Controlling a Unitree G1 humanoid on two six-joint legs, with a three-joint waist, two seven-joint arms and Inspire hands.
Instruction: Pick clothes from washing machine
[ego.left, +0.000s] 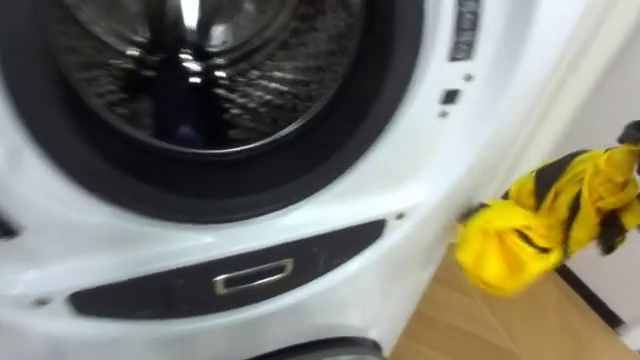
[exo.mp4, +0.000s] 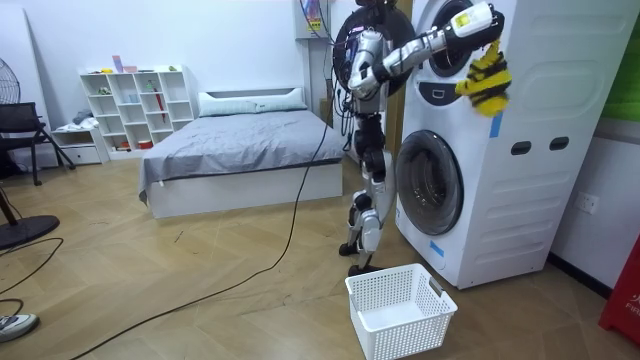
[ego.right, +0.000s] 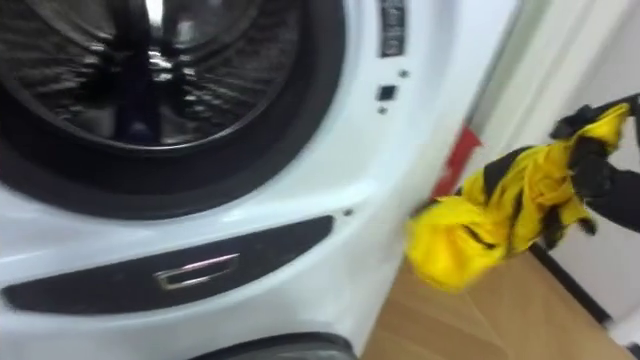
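Observation:
A yellow garment with black stripes (ego.left: 545, 220) hangs in the air to the right of the washing machine's front, and my right hand (ego.left: 631, 132) is shut on its top. In the room view I stand facing the tall white machine (exo.mp4: 520, 150), my right arm raised and stretched out, the garment (exo.mp4: 487, 78) dangling beside the upper front at about head height. The open upper drum (ego.left: 200, 70) with its dark rim and shiny ribbed metal is straight ahead of me. A dark strip with a chrome handle (ego.left: 252, 277) lies under it.
A white laundry basket (exo.mp4: 395, 275) stands on the wooden floor by my feet, in front of the lower round door (exo.mp4: 430, 182). Behind me are a grey bed (exo.mp4: 240, 140), a white shelf (exo.mp4: 140, 105) and a fan base (exo.mp4: 25, 232).

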